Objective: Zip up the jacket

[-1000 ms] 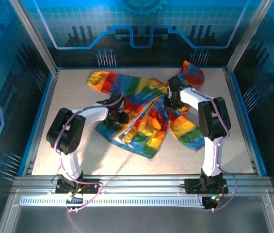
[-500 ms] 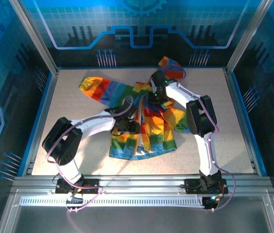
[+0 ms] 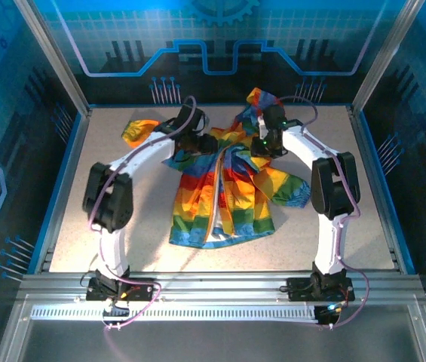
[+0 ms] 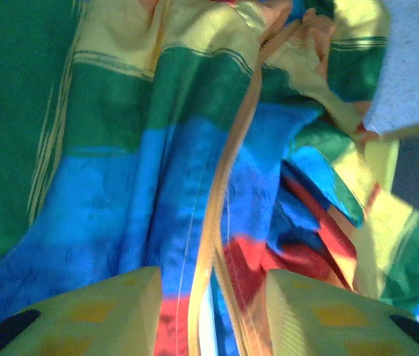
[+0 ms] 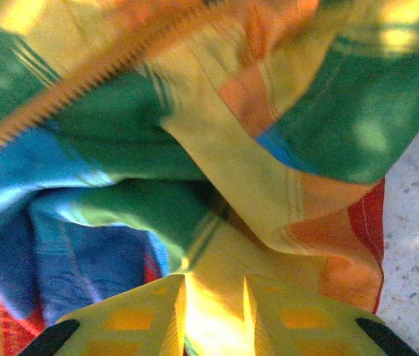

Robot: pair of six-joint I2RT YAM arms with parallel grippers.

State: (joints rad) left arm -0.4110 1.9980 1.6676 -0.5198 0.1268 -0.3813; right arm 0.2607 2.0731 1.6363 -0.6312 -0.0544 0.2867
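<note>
The jacket is lying spread out in the middle of the surface, with its hood pointing toward 12 o'clock and its hem toward 6 o'clock. One sleeve is stretching out toward 10 o'clock, and the other sleeve is lying folded at about 3 o'clock. The front is lying parted near the hem, showing a pale strip of lining. The left gripper is sitting over the jacket's shoulder area at about 11 o'clock from the jacket's middle. The right gripper is sitting at about 1 o'clock, just below the hood. In the left wrist view the orange zipper is running up from between the left fingers across blue, green and yellow stripes. Those fingers are standing somewhat apart with the zipper strip and red and blue fabric lying in the gap, and I cannot tell whether they are pinching it. In the right wrist view the right gripper's fingers are standing close together, but not clamped, with yellow fabric showing in the narrow gap. Bunched green and blue fabric is lying just beyond it, and a line of orange zipper teeth is crossing at 10 o'clock.
</note>
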